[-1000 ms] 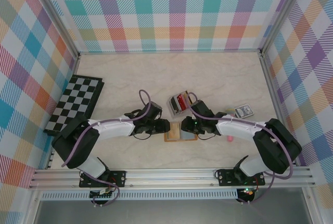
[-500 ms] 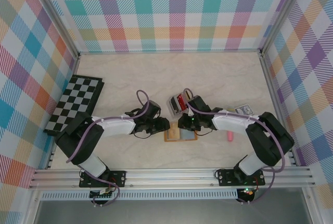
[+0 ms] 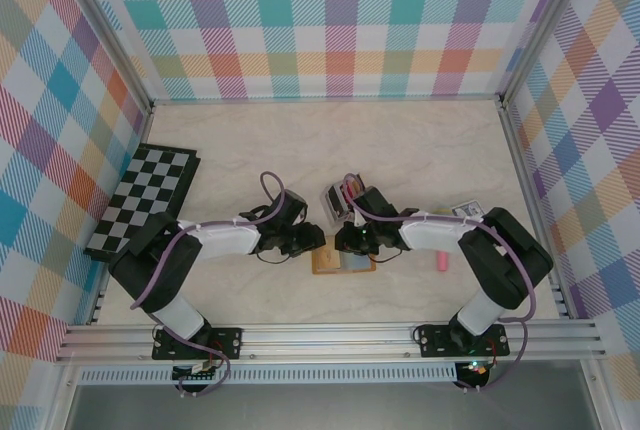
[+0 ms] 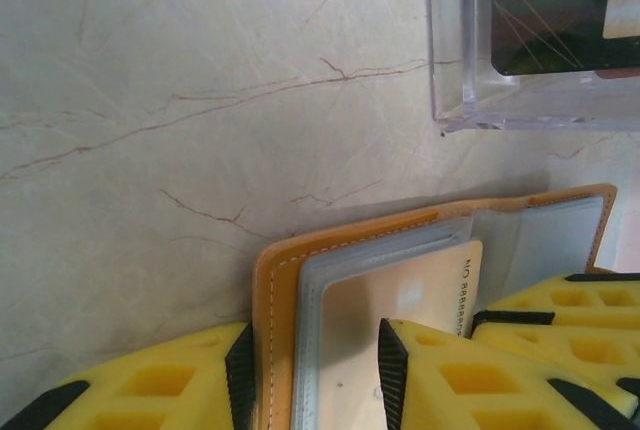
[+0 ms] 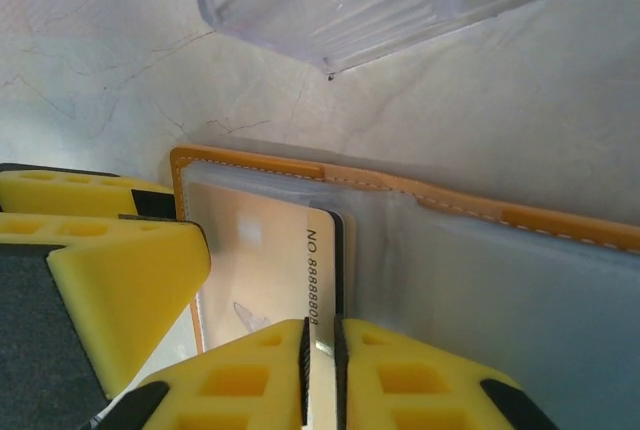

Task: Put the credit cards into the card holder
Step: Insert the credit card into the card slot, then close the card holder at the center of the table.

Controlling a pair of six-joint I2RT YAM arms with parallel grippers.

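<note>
The orange card holder [image 5: 450, 208] lies open on the table [image 4: 150, 100], just beside a clear box [image 5: 380, 0]. The right hand [image 5: 322, 335] is slightly open at the edge of a pale gold card [image 5: 260, 250] lying against the holder's inner pocket. The left hand [image 4: 312, 350] straddles the holder's outer flap with its fingers apart; I cannot tell whether it actually grips.
</note>
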